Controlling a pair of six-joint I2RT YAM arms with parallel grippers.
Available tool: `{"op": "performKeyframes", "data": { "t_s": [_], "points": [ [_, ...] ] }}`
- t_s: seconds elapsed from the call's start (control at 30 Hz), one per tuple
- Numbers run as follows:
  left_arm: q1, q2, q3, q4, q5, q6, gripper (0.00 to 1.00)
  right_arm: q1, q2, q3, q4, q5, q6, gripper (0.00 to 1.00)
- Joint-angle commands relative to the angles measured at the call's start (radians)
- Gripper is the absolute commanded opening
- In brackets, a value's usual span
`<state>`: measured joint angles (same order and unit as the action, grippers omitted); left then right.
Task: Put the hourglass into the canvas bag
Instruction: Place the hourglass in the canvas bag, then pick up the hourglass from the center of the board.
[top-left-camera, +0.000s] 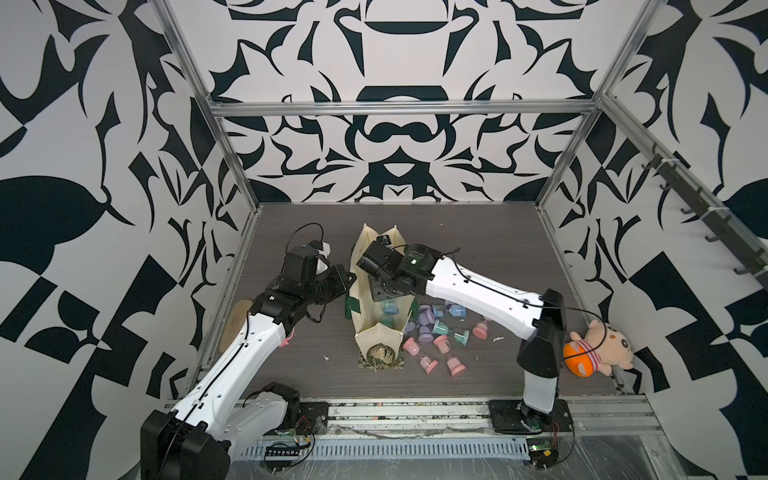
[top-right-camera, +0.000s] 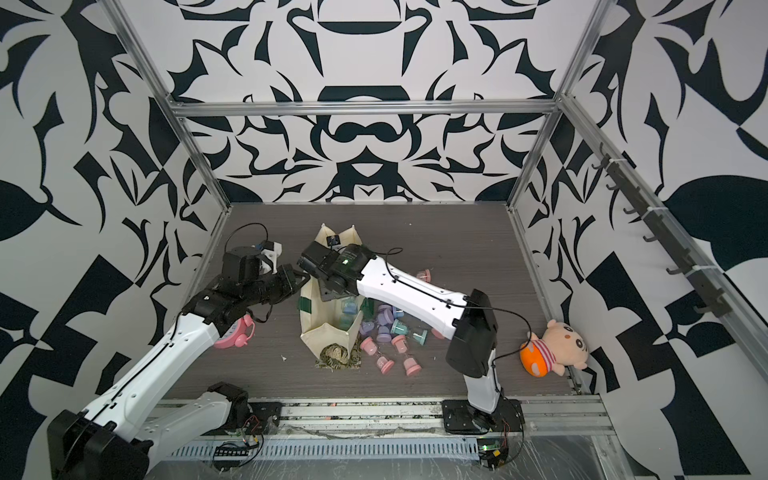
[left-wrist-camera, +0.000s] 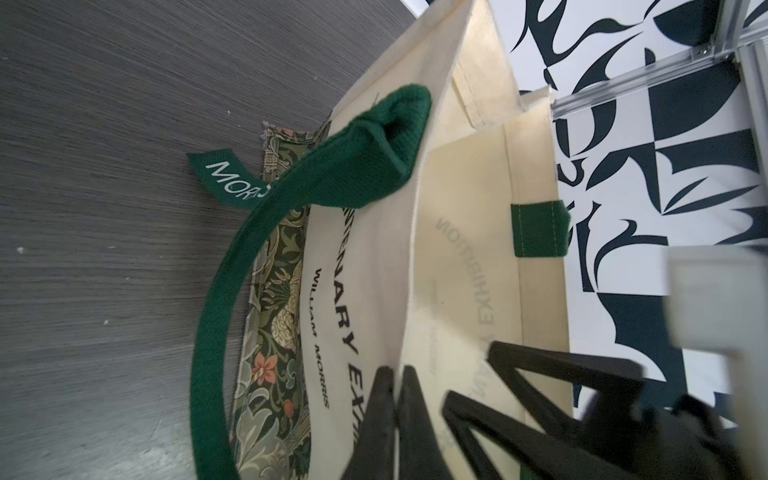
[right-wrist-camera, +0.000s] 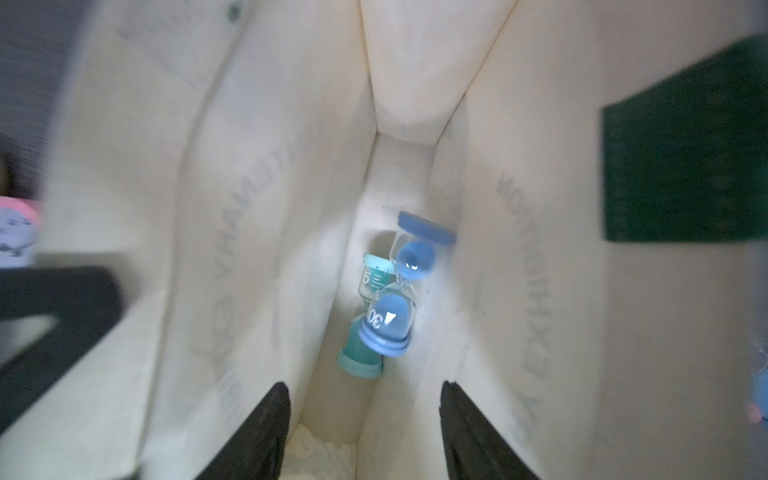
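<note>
So rn the canvas bag (top-left-camera: 380, 337) is standing open mid-table (top-left-camera: 478, 249), mouth facing up.

Left gripper (left-wrist-camera: 397, 376) is clamped tight on the bag's side wall right at the rim. You can see the cloth pinched btw the two black fingers. A green handle (left-wrist-camera: 216, 311) loops out just beside that spot.

Right gripper (right-wrist-camera: 365, 399) is over the bag mouth pointing down inside. Its jaws are spread apart w/ nothing btw them, so it's released, not holding anything.

Blue hourglass (right-wrist-camera: 392, 316) is inside the bag, down near the bottom. It's lying on its side across a teal hourglass (right-wrist-camera: 361, 357) that's in there too. Wrist view is kinda blurry, so can't say if the two are actually touching, but they overlap.

Outside the bag, on the right arm's side, there's a bunch of loose hourglasses (top-left-camera: 439, 328) (pink, purple, teal) scattered on the table. The closest ones are just beside the bag wall.

Other stuff: a plush toy (top-left-camera: 598, 347) sits at the far right edge, well apart from everything. A pink alarm clock (top-right-camera: 237, 332) is half hidden under the left arm.
</note>
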<state>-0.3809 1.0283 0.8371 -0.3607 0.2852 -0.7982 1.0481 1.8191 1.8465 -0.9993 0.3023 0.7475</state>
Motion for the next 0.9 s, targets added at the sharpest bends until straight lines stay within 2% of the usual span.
{"op": "performKeyframes", "data": {
  "t_s": [0.0, 0.1, 0.2, 0.4, 0.63, 0.87],
  "points": [
    [-0.013, 0.006, -0.015, -0.014, -0.003, -0.007, 0.01, 0.007, -0.182, -0.066, 0.106, 0.06, -0.026, 0.64],
    [-0.02, 0.009, -0.015, -0.012, -0.01, -0.01, 0.0, -0.006, -0.31, -0.157, 0.135, 0.133, -0.022, 0.67],
    [-0.027, 0.009, -0.015, -0.01, -0.019, -0.015, 0.0, -0.08, -0.406, -0.234, 0.089, 0.161, 0.017, 0.68],
    [-0.038, 0.007, -0.018, -0.005, -0.033, -0.025, 0.0, -0.291, -0.549, -0.445, 0.037, 0.069, 0.086, 0.68],
    [-0.039, 0.003, -0.025, -0.001, -0.039, -0.033, 0.0, -0.454, -0.568, -0.67, 0.012, -0.009, 0.101, 0.68],
    [-0.039, 0.003, -0.033, 0.001, -0.038, -0.034, 0.0, -0.581, -0.513, -0.802, 0.042, -0.059, 0.059, 0.69]
  ]
}}
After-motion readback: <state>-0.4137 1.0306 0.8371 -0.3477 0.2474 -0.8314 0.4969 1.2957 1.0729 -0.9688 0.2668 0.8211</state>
